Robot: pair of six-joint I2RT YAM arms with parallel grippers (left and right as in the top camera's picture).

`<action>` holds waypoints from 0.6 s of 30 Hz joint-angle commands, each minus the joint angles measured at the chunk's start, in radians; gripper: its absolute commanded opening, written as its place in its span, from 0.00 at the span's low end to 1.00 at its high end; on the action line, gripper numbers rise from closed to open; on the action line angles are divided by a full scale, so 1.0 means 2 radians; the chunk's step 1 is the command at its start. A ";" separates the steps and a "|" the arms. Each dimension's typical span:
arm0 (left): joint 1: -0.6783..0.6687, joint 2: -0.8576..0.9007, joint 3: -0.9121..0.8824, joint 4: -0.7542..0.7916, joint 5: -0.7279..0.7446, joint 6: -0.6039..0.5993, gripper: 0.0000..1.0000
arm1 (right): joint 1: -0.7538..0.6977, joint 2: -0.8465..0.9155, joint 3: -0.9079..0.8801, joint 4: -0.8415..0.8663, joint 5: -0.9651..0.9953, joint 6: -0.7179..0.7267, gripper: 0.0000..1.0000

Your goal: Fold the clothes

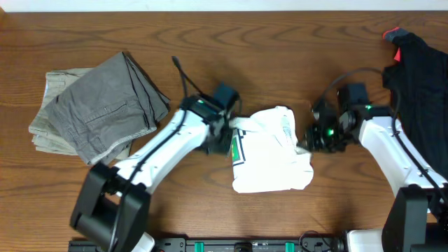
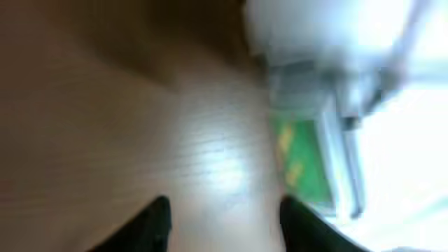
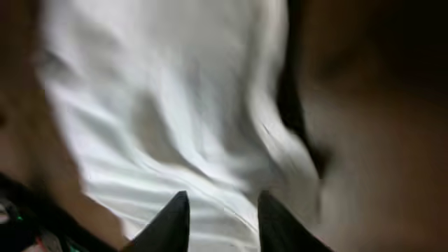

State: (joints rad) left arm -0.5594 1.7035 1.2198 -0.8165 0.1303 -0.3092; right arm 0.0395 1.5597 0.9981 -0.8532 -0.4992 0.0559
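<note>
A brown wooden tabletop [image 1: 280, 42] carries everything: folded grey-khaki trousers [image 1: 98, 108] at the left, a black garment [image 1: 420, 77] heaped at the far right, and between them the white T-shirt [image 1: 269, 154], gathered into a compact, slightly lumpy packet. The left gripper [image 2: 224, 210] sits at its left edge, fingers apart over bare wood, holding nothing. The right gripper [image 3: 222, 210] stands parted above the cloth at the right edge, apparently empty too. To finish well, lift both straight up without snagging a layer, then flatten any raised fold.
</note>
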 commanded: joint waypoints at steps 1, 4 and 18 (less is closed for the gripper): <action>0.018 0.002 0.011 0.052 -0.005 0.005 0.61 | -0.004 -0.015 0.024 0.024 -0.029 0.034 0.31; 0.029 0.022 0.011 0.105 -0.002 0.007 0.71 | -0.001 -0.011 0.023 0.060 -0.027 0.069 0.31; 0.045 0.088 0.010 0.174 0.023 0.029 0.71 | 0.081 0.084 0.018 0.152 -0.027 0.159 0.28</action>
State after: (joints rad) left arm -0.4717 1.8595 1.2304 -0.4671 0.1658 -0.2783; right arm 0.1661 1.6966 1.0370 -0.5625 -0.5411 0.3164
